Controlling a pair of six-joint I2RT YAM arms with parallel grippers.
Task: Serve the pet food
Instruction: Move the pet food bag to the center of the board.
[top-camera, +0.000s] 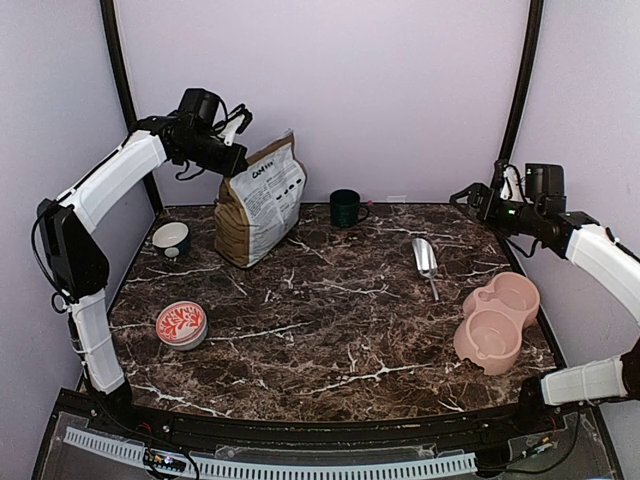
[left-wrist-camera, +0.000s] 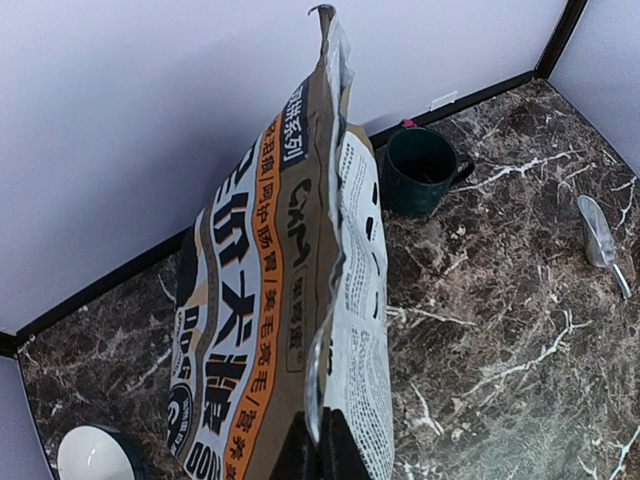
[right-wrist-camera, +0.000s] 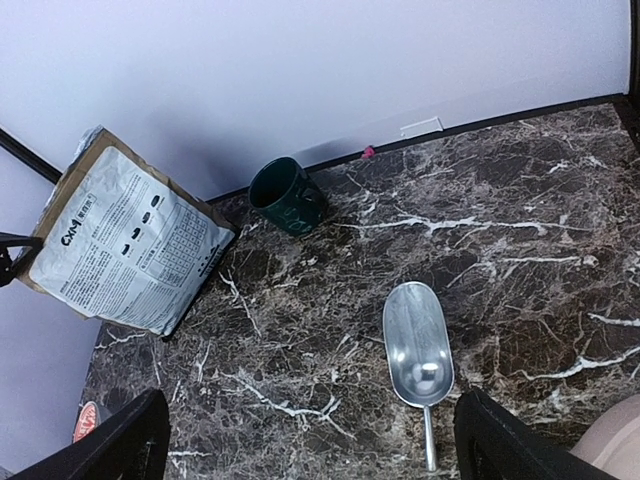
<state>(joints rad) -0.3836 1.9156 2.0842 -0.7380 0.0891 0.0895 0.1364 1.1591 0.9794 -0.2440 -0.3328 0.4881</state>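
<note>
The tan-and-white printed paper bag (top-camera: 262, 200) of pet food stands upright at the back left of the marble table. My left gripper (top-camera: 235, 160) is shut on the bag's upper edge; in the left wrist view the dark fingers (left-wrist-camera: 322, 445) pinch the bag's (left-wrist-camera: 270, 300) top seam between them. My right gripper (top-camera: 470, 197) hovers open above the back right, its fingers (right-wrist-camera: 120, 440) wide apart with nothing between them. A metal scoop (top-camera: 425, 258) (right-wrist-camera: 418, 345) lies flat below it. The pink double bowl (top-camera: 497, 322) sits at the right front.
A dark green mug (top-camera: 346, 208) (left-wrist-camera: 418, 170) (right-wrist-camera: 285, 195) stands by the back wall, right of the bag. A white-lined bowl (top-camera: 171, 238) (left-wrist-camera: 95, 455) sits left of the bag. A red patterned bowl (top-camera: 182, 324) rests at the front left.
</note>
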